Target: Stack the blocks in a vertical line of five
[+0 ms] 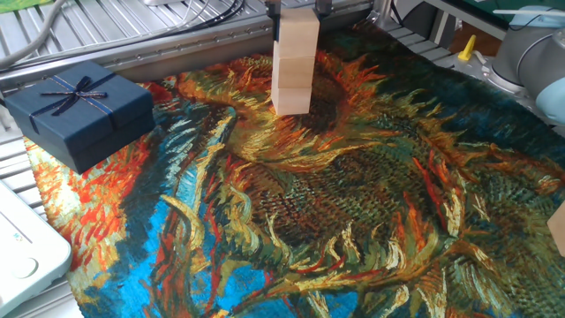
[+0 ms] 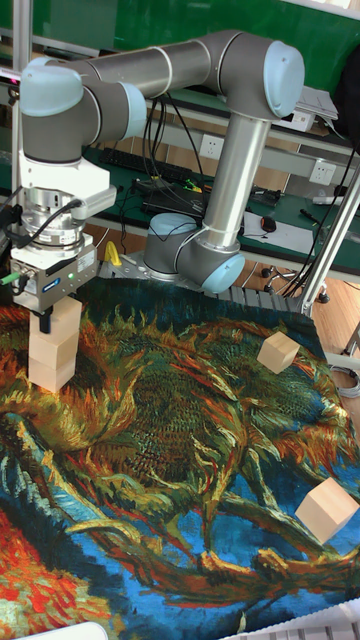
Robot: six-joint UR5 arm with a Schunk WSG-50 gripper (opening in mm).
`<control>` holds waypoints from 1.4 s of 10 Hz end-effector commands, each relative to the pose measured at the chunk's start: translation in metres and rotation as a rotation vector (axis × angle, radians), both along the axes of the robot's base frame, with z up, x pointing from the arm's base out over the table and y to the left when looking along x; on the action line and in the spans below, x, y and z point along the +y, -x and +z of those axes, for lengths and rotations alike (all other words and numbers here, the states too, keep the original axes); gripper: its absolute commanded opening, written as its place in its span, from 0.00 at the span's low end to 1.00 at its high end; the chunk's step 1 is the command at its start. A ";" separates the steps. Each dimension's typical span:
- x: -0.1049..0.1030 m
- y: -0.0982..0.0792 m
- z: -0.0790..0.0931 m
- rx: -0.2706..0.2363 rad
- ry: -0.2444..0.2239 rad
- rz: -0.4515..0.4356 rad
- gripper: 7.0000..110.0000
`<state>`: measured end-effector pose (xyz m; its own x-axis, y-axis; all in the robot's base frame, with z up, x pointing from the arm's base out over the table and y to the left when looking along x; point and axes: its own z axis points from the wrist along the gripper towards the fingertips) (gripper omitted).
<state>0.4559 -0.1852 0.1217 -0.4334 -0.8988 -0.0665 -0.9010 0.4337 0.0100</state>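
Three pale wooden blocks stand stacked at the back of the sunflower cloth: the top block, the middle block and the bottom block. My gripper comes down from above, its fingers pressed to both sides of the top block, shut on it. That block rests on the middle one, set slightly to the right. A loose block lies tilted at the cloth's far right, another loose block nearer the right edge.
A dark blue gift box with a ribbon sits at the cloth's left corner. A white device lies at the front left. The arm's base stands behind the cloth, and metal rails run along the back.
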 end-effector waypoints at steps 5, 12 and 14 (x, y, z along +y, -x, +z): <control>0.002 -0.002 0.001 -0.006 -0.008 -0.005 0.15; 0.004 -0.003 0.001 -0.006 -0.025 0.005 0.15; 0.006 -0.003 0.001 -0.004 -0.034 0.010 0.36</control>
